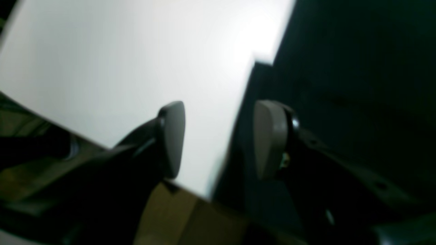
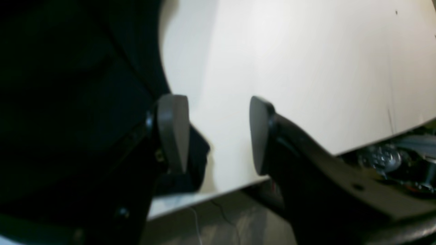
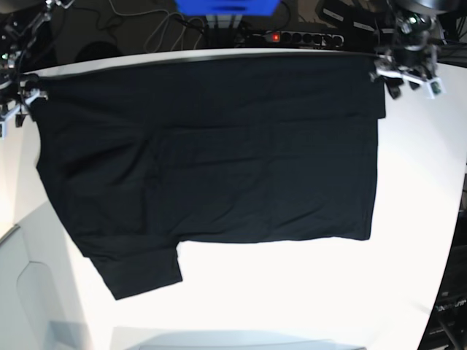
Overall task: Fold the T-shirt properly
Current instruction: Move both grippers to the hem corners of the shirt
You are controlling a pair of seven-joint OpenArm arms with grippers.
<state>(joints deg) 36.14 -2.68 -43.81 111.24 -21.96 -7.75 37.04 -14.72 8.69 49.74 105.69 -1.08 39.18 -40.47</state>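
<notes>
The black T-shirt (image 3: 211,160) lies spread flat on the white table (image 3: 306,292), plain side up, with one sleeve (image 3: 142,270) sticking out toward the front left. No print or tag shows. My left gripper (image 3: 396,75) is at the shirt's far right corner. In the left wrist view it (image 1: 221,139) is open, with the cloth edge (image 1: 333,85) under its right finger. My right gripper (image 3: 20,108) is at the shirt's far left corner. In the right wrist view it (image 2: 216,134) is open, with the cloth (image 2: 68,85) beside its left finger.
A power strip (image 3: 306,36), cables and a blue box (image 3: 226,6) lie behind the table's far edge. The table edge runs close under both grippers (image 1: 190,194) (image 2: 211,197). Bare white tabletop lies to the front and right of the shirt.
</notes>
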